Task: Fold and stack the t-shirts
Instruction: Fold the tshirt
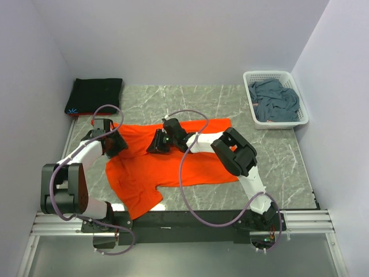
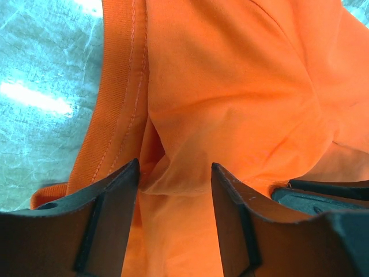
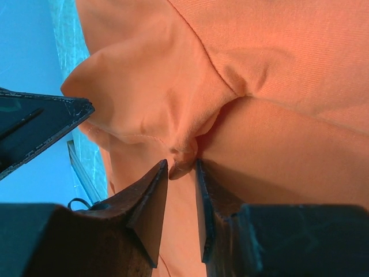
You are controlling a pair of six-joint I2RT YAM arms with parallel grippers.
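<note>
Right gripper [image 3: 181, 164] jaws pinch a fold of the one orange t-shirt [image 1: 138, 173], spread mid-tabletop [image 1: 288, 161]; left gripper [image 2: 174, 167] jaws apart beside its collar. One black t-shirt [image 1: 95, 95] folded far-left; one blue-grey t-shirt [image 1: 275, 101] bunched in basket [image 1: 268, 73] far-right.

White plastic lattice basket [image 1: 268, 73] sits at the far right corner of the grey marble-pattern tabletop [image 1: 277, 156], beside the right wall. Plain pale walls [image 1: 184, 40] on three sides. Aluminium rail [image 1: 305, 218] runs along the near edge.
</note>
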